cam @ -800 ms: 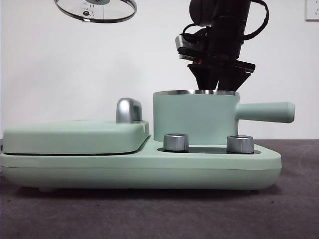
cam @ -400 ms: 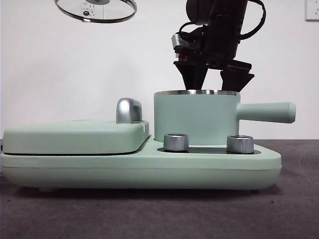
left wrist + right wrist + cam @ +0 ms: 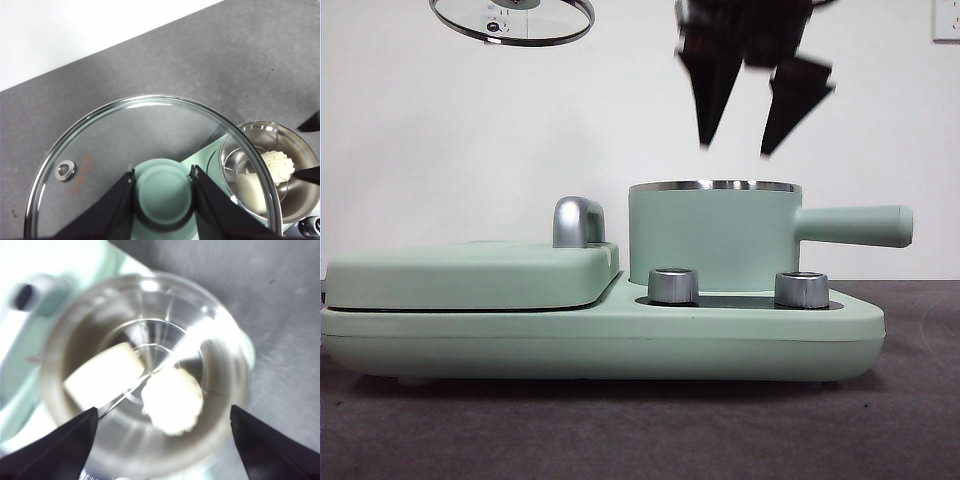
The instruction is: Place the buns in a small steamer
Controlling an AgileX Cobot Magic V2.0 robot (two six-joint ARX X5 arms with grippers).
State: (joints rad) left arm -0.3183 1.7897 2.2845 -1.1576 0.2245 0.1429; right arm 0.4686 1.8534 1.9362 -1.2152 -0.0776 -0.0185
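Both buns lie inside the small steamer (image 3: 222, 367): the smooth oblong one (image 3: 102, 376) beside the ridged one (image 3: 172, 400). My right gripper (image 3: 164, 409) is open and empty, straight above them. In the front view it (image 3: 735, 148) hangs clear above the mint-green steamer (image 3: 715, 235), which hides the buns. My left gripper (image 3: 162, 176) is shut on the green knob (image 3: 162, 192) of the glass lid (image 3: 100, 150), held high off to one side (image 3: 510, 20). Past the lid's edge the left wrist view shows the steamer (image 3: 300, 150), the ridged bun (image 3: 277, 167) and the smooth bun (image 3: 252, 192).
The steamer stands on a mint-green cooker base (image 3: 620, 340) with two steel knobs (image 3: 673, 285) (image 3: 801, 289) in front. The flat griddle section (image 3: 470, 275) with its chrome handle (image 3: 578, 220) fills the left half. The steamer's side handle (image 3: 855, 225) sticks out right.
My right gripper has risen from inside the steamer's rim to well above it, jaws open and empty. The lid and the left gripper have stayed put.
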